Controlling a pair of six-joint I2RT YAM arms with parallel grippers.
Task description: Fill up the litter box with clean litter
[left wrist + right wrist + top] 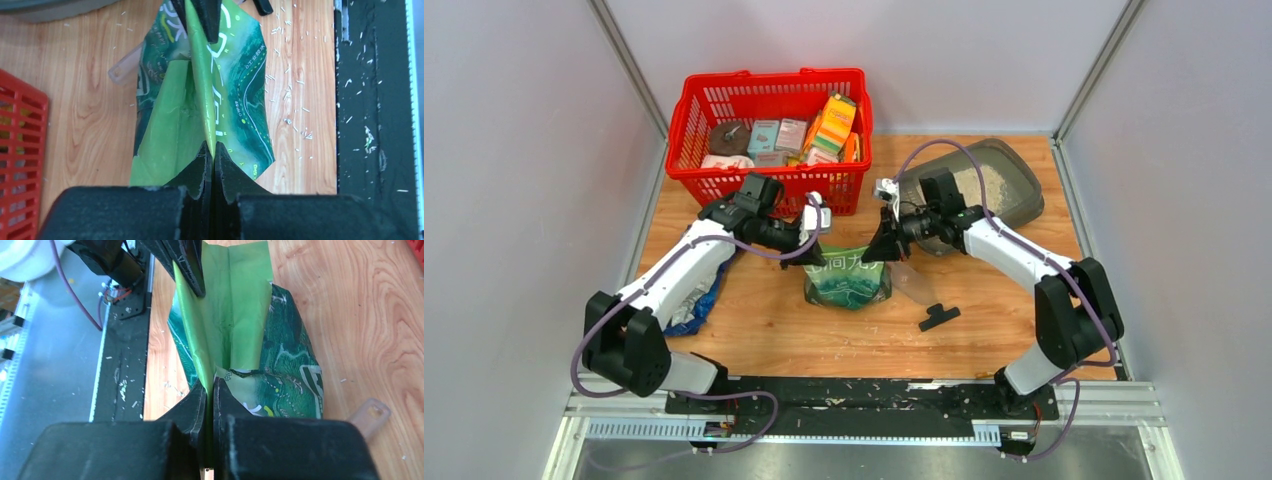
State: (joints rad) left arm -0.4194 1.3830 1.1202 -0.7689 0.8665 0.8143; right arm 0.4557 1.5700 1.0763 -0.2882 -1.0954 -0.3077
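The right arm [1014, 255] covers the near corner of the litter box [1032, 190], and the left arm [674, 275] hides most of a blue bag [692, 310]. In the left wrist view the edge cuts off the red basket [20, 165], and the green bag [165, 130] hides part of a clear scoop [121, 70]. The words on the boxes [779, 135] in the basket are too small to read.

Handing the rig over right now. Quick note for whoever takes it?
Left claw: shut on the top edge of the green pouch, at one end.
Right claw: shut on the same edge, at the opposite end.
The pouch is mid-table. The litter box is back right, apart from it.
Done: some litter lies in the box, and both claws grip the pouch.
Left: probably open the pouch and pour into the box. Can't tell if it is open.
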